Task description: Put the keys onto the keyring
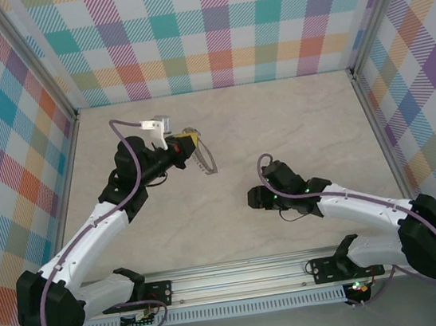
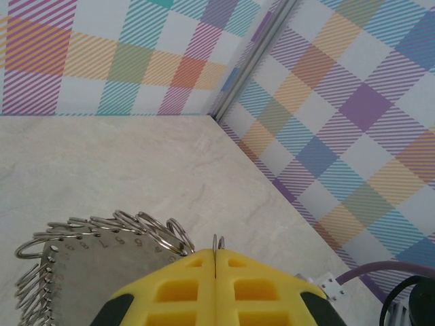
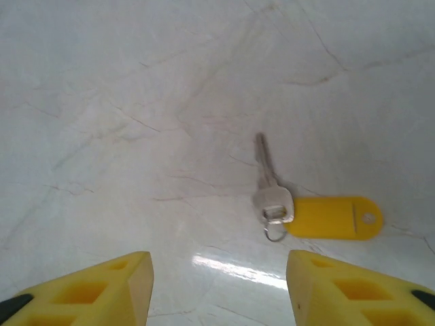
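**Right gripper (image 3: 217, 266) open over key (image 3: 270, 178); left gripper (image 2: 215, 263) pinched on keyring (image 2: 102, 231)**

Yellow fingers (image 3: 102, 288) of the right gripper sit at the bottom edge of the right wrist view. They are spread wide with nothing between them.

Key lies flat on the table (image 3: 102, 102), ahead of the gap and a little right of its mid-line, apart from both fingers.
- Long axis: blade points away from the wrist, leaning slightly left. Head is the near end.
- A small split ring (image 3: 274, 233) joins the head to a yellow tag (image 3: 333, 217). The tag runs off to the right, almost crosswise to the blade.

Left gripper: jaws fully together, with one thin wire loop (image 2: 217, 241) nipped at the tips. The loop belongs to the keyring, a fan of wire loops along the curved edge of a numbered plate (image 2: 81, 261). In the top view the keyring sits at the left gripper, left of centre, well apart from the right gripper.

Judgement: the right arm is by far the nearer to the key, so the pick falls to it. The fingers close side to side, across the blade's narrow width, so the heading looks about right. The gripper needs a small shift right, then a descent. A thin key flat on the table may slip, and the tag looks easier to grip.

Counts:
- key: 1
- tag: 1
- split ring: 1
- keyring: 1, with many loops; the frame cuts off part of the fan, so no exact count
- grippers: 2
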Available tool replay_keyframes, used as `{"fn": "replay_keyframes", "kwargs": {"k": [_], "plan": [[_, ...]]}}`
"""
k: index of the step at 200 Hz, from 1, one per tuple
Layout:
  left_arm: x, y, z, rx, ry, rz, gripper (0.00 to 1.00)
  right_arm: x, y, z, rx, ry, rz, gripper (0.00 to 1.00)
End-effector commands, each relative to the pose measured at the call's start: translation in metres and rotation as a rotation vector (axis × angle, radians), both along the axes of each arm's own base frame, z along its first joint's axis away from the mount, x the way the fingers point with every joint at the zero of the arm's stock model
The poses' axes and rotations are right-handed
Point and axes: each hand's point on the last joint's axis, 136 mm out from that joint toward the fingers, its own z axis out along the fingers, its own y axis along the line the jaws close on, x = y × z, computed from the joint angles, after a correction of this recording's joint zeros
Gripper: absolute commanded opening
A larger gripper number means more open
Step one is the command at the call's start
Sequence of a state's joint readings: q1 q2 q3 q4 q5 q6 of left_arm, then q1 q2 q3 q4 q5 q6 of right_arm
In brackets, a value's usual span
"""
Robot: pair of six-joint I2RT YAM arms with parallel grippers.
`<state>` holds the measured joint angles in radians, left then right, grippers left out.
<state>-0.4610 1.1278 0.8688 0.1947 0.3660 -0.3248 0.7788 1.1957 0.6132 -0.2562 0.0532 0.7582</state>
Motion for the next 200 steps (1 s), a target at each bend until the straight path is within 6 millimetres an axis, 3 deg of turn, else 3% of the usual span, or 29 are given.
{"fn": "replay_keyframes", "kwargs": {"k": [1,31,57,136,200], "plan": [[-0.004,0.002,0.028,-0.053,-0.089,-0.016,0.0,-0.011,-0.014,-0.026,-0.078,0.066,-0.003,0.56],[-0.004,0.002,0.027,-0.052,-0.085,-0.019,0.0,-0.002,-0.009,-0.03,-0.128,-0.012,0.1,0.54],[-0.004,0.002,0.024,-0.047,-0.084,-0.019,0.0,0.005,-0.007,-0.03,-0.17,-0.029,0.126,0.46],[-0.003,0.0,0.022,-0.049,-0.079,-0.022,0.0,0.012,0.008,-0.043,-0.172,0.014,0.15,0.37],[-0.002,-0.001,0.02,-0.048,-0.077,-0.027,0.0,0.016,0.007,-0.051,-0.201,0.024,0.142,0.31]]}}
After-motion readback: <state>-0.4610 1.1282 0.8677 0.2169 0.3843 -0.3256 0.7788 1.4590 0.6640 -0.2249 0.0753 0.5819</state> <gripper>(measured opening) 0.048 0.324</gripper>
